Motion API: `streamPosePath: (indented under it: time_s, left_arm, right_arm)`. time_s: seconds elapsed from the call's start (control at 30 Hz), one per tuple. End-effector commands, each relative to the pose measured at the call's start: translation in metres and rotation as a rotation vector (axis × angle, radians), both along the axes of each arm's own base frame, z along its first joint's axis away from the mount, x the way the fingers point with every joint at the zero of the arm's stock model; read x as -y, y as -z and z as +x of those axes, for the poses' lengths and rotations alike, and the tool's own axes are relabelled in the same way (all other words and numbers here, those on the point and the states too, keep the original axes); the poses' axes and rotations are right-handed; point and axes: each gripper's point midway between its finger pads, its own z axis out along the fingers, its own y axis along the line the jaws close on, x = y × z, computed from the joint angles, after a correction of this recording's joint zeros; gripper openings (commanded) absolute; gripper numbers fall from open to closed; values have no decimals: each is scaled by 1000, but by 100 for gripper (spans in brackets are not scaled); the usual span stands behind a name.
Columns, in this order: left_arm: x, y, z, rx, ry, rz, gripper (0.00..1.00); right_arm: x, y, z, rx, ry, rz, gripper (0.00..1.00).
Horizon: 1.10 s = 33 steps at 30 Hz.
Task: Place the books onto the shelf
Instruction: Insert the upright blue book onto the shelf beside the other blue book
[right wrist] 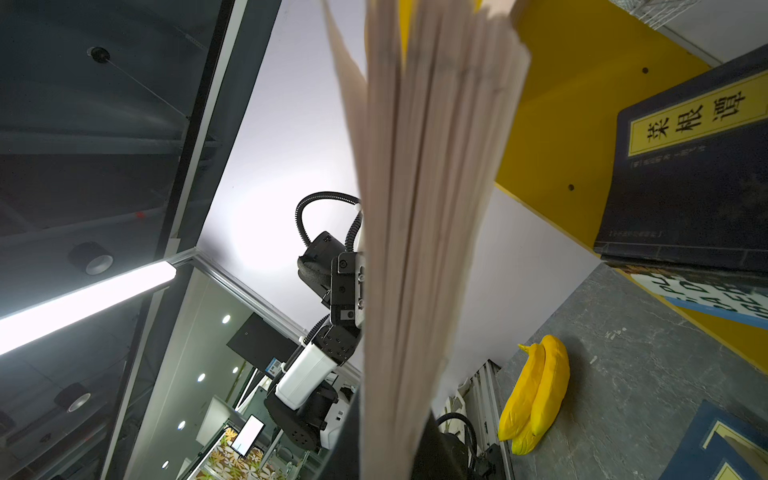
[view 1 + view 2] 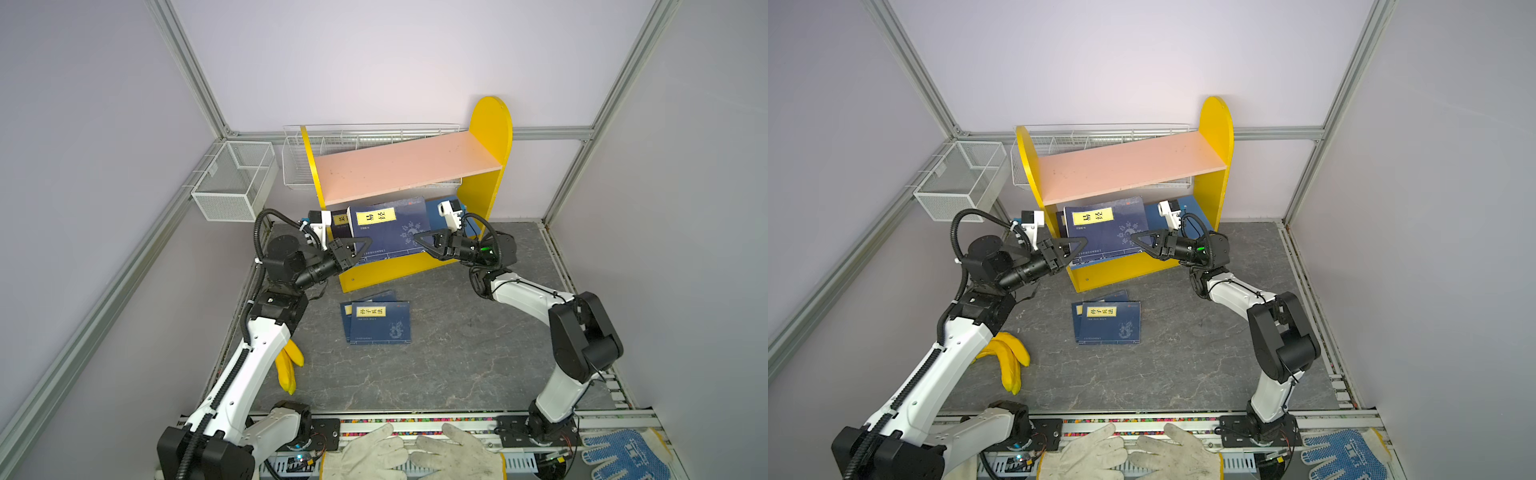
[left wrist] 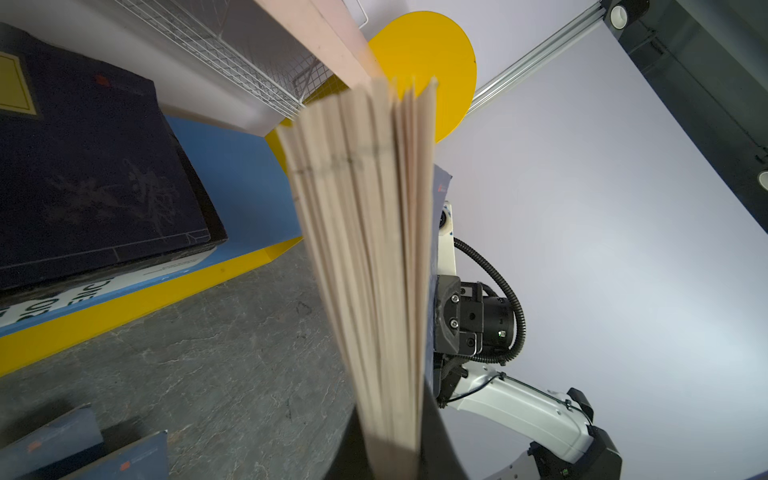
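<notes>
Jaws of left gripper [image 2: 365,244] and right gripper [image 2: 419,240] sit clenched on opposite edges of the navy book [image 2: 388,227], tilted at the lower opening of the shelf [image 2: 491,137]; risk: fanned pages could slip the pinch, or the far edge could snag the pink board [image 2: 407,166] or stacked books [image 2: 340,219].

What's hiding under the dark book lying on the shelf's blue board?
A white book with black letters peeks out below the dark book, on the blue board. Only its edge shows; the rest, and anything between them, is covered.
</notes>
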Motion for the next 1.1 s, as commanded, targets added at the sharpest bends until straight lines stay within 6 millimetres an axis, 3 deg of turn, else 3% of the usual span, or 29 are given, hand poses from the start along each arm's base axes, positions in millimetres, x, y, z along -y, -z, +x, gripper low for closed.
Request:
streamPosePath:
  time_s: [0.0,0.13,0.33,0.53,0.77,0.93,1.0,1.07]
  left_arm:
    - [-8,17,9,-39,-64,35,6]
    - [-15,19,10,-22,-120,-1,0]
    - [-19,21,14,-12,-154,-1,0]
    - [-16,15,13,16,-129,-12,0]
    - [-9,16,10,21,-77,-12,0]
    - [-11,23,19,9,-108,43,1]
    - [-15,25,27,0,-145,77,15]
    - [-17,22,34,6,-169,98,38]
  right_arm:
    - [1,-8,0,14,3,29,21]
    - [-1,19,15,-55,65,-19,40]
    - [1,43,19,-96,117,-59,43]
    - [1,49,24,-122,137,-66,31]
    - [-4,47,36,-122,150,-74,24]
    - [-7,56,50,-115,216,-165,13]
    - [-6,60,58,-108,257,-215,11]
    - [-7,61,64,-94,288,-259,10]
